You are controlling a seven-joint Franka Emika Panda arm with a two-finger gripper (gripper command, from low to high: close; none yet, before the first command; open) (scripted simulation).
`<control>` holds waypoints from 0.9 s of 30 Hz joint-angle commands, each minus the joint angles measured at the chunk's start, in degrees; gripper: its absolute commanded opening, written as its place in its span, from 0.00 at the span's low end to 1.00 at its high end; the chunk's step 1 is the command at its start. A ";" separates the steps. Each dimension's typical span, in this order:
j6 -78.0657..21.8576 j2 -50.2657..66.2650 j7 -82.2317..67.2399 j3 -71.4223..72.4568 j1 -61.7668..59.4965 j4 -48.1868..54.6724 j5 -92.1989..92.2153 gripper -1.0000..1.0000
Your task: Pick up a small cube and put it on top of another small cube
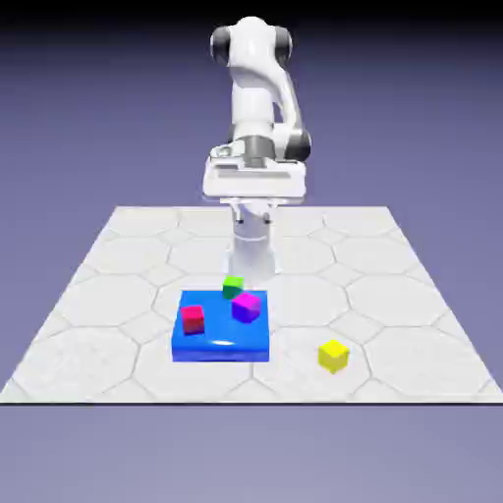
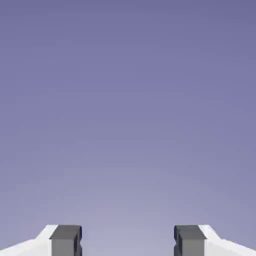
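"Now, from the exterior view's left: a red cube point(image 1: 193, 319) sits up on the blue slab point(image 1: 221, 351), and that flat top is what bears it!"

"And the green cube point(image 1: 233, 287), a touch to the right and farther off?"

"At the slab's far edge. On it or just behind it, I can't tell. Nearer and right again, the purple cube point(image 1: 247, 307), turned at an angle, resting on the slab by the right edge."

"What about the gripper point(image 1: 252, 216)?"

"High at the far side, beneath the white Panda arm point(image 1: 253, 88), fingers spread apart with nothing between them! The hand view has only backdrop past the tips, so it's aimed out, not down at the work. A ready pose, I'd judge, with the pick yet to come."

"And our pick?"

"Far right of the lot, and near: the yellow cube point(image 1: 334, 356), alone on the pale tabletop point(image 1: 422, 359), well apart from the slab. Room for fingers on all sides!"

"Any brands or writing?"

"None I can read, on cubes, slab or arm. Next it wants a reach out, wrist pointing down, jaws squared to that turned cube, or a corner could slip."
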 commanded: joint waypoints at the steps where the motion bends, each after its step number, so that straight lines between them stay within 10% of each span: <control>1: -1.74 2.08 1.41 0.10 0.36 1.19 1.46 0.50; 27: -41.09 53.65 34.05 3.12 9.31 29.68 37.56 0.50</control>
